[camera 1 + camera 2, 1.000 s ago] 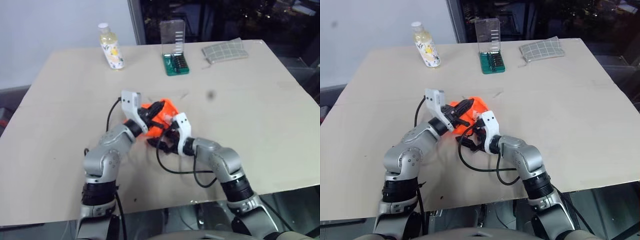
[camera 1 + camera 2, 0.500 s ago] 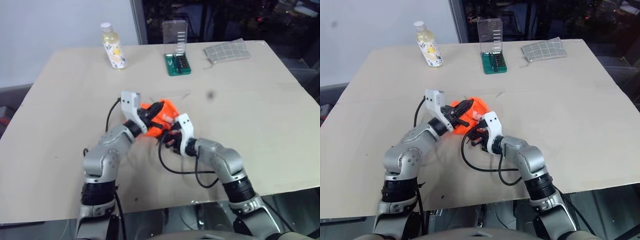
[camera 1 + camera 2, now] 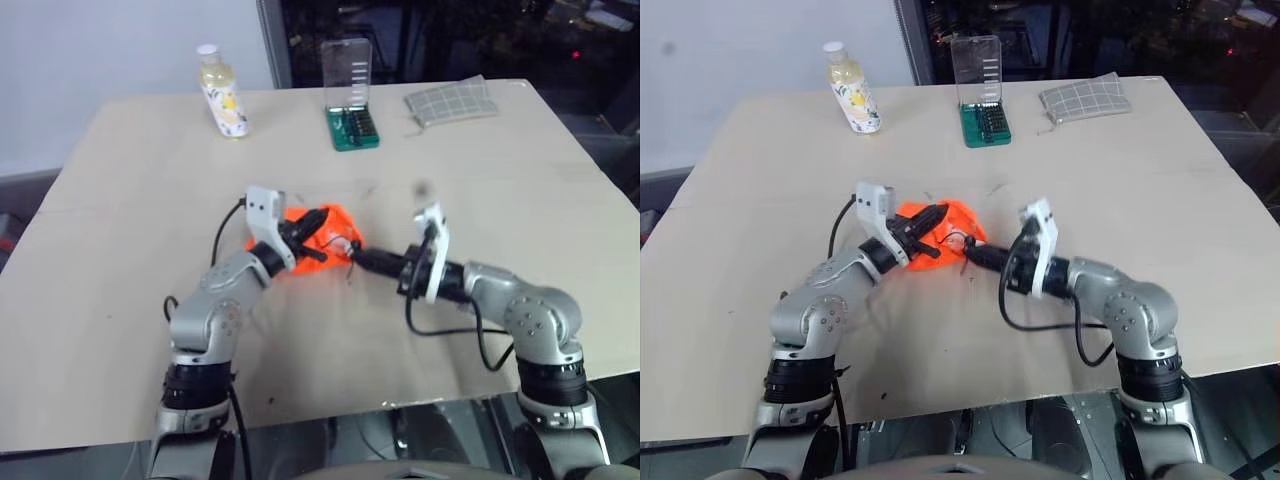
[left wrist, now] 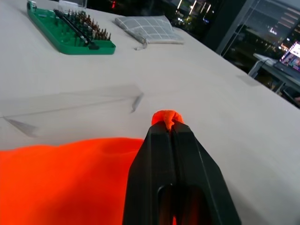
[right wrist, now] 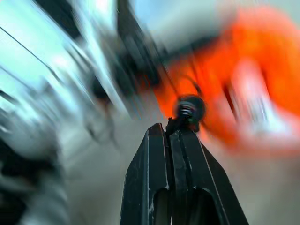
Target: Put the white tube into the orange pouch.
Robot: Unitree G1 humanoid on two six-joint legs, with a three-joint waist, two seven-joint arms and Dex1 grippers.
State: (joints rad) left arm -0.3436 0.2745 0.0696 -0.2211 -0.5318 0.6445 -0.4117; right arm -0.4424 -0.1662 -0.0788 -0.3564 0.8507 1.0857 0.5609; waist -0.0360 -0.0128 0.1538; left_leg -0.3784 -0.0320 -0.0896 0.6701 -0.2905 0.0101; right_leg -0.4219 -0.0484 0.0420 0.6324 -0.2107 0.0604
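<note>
The right gripper [image 3: 975, 254] has pulled away, pressed together on the dark cord [image 5: 187, 110]. The left gripper [image 4: 168, 123] pinches the orange pouch [image 3: 945, 225], likely cinching it.

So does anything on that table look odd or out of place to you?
Nothing looks spilled or broken. The one unusual sight is the orange pouch, bunched between the two grippers: the left gripper pinches its fabric, the right gripper pulls its dark cord. The bottle stands upright.
</note>
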